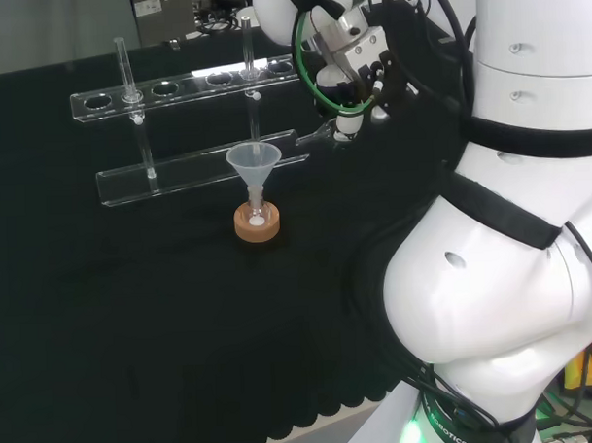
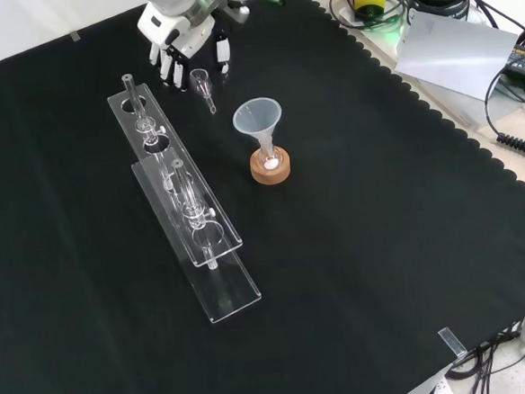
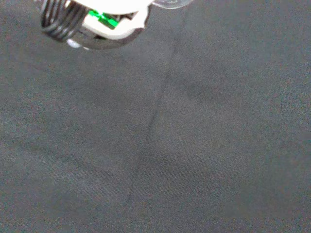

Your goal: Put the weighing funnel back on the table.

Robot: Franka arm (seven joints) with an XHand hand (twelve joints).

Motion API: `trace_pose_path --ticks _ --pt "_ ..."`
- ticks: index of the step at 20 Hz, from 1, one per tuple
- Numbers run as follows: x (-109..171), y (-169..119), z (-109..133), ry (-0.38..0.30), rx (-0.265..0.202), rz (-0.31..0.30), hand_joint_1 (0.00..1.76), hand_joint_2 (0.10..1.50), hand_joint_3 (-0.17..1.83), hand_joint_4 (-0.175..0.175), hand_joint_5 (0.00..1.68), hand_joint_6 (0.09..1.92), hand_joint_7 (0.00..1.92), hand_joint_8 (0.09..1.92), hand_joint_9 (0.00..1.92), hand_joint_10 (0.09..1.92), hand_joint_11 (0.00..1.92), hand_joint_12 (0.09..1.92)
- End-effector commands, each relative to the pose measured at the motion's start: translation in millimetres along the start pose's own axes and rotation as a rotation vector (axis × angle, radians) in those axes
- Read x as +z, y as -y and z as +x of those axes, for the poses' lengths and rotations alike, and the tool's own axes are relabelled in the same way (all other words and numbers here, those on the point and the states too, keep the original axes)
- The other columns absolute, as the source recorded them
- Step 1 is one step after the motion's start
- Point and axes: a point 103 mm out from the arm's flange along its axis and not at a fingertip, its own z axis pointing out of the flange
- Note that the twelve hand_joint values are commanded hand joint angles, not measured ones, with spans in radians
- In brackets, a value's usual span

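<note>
**Robot hand low over black cloth, small weighing funnel at its fingertips**

In the front view, the black and white hand (image 2: pixel 184 36) comes in from the top edge and reaches down toward the black cloth (image 2: pixel 383 243). Its fingers (image 2: pixel 178 69) point downward and look nearly straight. The thumb (image 2: pixel 223 51) is set apart to their right, with the weighing funnel held between them.

The weighing funnel (image 2: pixel 202 86), a small clear scoop with a short stem, sits in the gap between fingers and thumb, just below the fingertips. Its round mouth is nearest the hand and its stem points away from it. The hand holds it clear of the cloth.

In the head view, the hand (image 1: pixel 354 74) is left of the arm's large white links. The weighing funnel (image 1: pixel 315 136) shows as a faint clear shape at its lowest fingertip.

Just left of the weighing funnel in the front view is the far end of a long clear rack (image 2: pixel 177 203) holding a few clear tubes. Nearer the camera and to the right stands the funnel (image 2: pixel 257 118), mouth up, with its stem in a small flask (image 2: pixel 268 158) on a cork ring (image 2: pixel 270 169).

The wrist view shows a white part of the hand (image 3: pixel 116 7) above close, bare cloth.
</note>
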Motion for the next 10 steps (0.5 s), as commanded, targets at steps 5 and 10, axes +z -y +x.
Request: trace_pose_path --ticks 5,10 --pt "41.7 -15.7 -2.5 -0.047 -0.011 -0.006 1.07 0.71 0.71 0.175 1.1 0.99 0.66 0.67 1.02 0.42 0.69 1.14" --pt "57.8 -21.8 2.0 -0.067 -0.025 -0.01 1.07 0.71 0.71 0.175 1.1 0.99 0.66 0.67 1.02 0.42 0.69 1.13"
